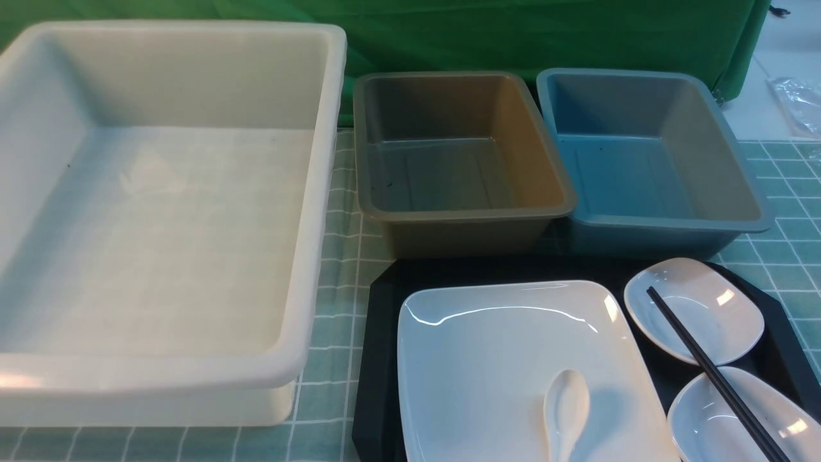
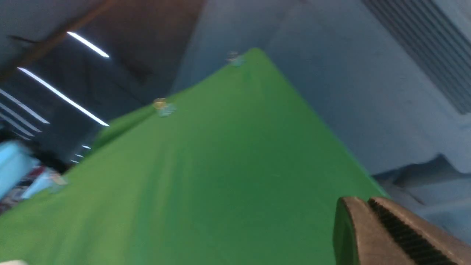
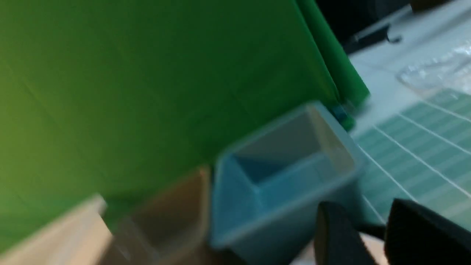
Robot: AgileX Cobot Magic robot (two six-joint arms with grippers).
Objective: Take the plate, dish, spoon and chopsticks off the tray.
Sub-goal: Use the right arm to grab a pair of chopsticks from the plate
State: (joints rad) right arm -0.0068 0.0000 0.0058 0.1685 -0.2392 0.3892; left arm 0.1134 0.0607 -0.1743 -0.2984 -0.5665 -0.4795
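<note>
The black tray (image 1: 378, 359) lies at the front right of the table. The large white plate (image 1: 500, 359) fills its left part, and the white spoon (image 1: 566, 404) lies on the plate near the front. Two small white oval dishes sit at the tray's right, one further back (image 1: 718, 308) and one nearer (image 1: 712, 423). The black chopsticks (image 1: 705, 360) lie across both dishes. Neither gripper shows in the front view. My left gripper (image 2: 362, 201) is shut and empty, pointing up at the green backdrop. My right gripper (image 3: 362, 211) is open and empty, facing the blue bin (image 3: 279, 184).
A large white bin (image 1: 160, 224) stands at the left. A brown bin (image 1: 455, 160) and the blue bin (image 1: 648, 154) stand behind the tray. A green checked cloth (image 1: 789, 192) covers the table, and a green backdrop (image 1: 513, 32) hangs behind.
</note>
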